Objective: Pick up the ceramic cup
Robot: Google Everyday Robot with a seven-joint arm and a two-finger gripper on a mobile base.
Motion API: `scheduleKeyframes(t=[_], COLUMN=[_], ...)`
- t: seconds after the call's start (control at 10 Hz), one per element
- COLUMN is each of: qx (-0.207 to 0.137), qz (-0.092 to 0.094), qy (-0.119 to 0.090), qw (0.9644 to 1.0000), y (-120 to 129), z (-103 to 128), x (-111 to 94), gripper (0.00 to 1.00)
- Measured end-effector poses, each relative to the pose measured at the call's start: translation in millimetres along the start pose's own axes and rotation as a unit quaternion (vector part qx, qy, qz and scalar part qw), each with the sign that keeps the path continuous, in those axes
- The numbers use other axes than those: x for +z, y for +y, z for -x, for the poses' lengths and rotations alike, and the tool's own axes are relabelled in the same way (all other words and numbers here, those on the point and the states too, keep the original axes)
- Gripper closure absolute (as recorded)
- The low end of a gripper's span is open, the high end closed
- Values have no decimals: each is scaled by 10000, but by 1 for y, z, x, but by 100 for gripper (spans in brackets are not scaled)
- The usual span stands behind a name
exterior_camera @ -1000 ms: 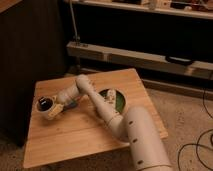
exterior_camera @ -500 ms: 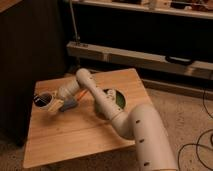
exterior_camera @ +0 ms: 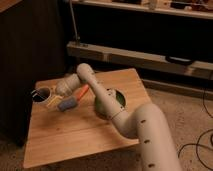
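The ceramic cup (exterior_camera: pixel 43 93) is gripped by the gripper (exterior_camera: pixel 49 95) near the table's (exterior_camera: pixel 75 135) left edge, well to the left of the green bowl (exterior_camera: pixel 118 100).

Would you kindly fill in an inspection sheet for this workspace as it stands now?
Surface: wooden table, square, on a speckled floor.
Job's things: cup, small, dark inside, at the table's left edge; whether it is lifted cannot be told.
Clutter: green bowl partly hidden behind the arm; an orange-and-blue object lies beside the gripper.
Gripper: gripper right beside the cup, at the table's left side; the arm reaches across the table from the lower right.
Cables: dark cable on the floor at right.
Surroundings: dark cabinet at left, metal shelf rail behind the table.
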Motion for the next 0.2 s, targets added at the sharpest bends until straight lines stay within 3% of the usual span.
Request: scheduleKeyframes(t=[0.2], qx=[-10], qz=[-163], qy=[96], qw=[9998], y=[-4], z=[-15], x=[-3], gripper=[100])
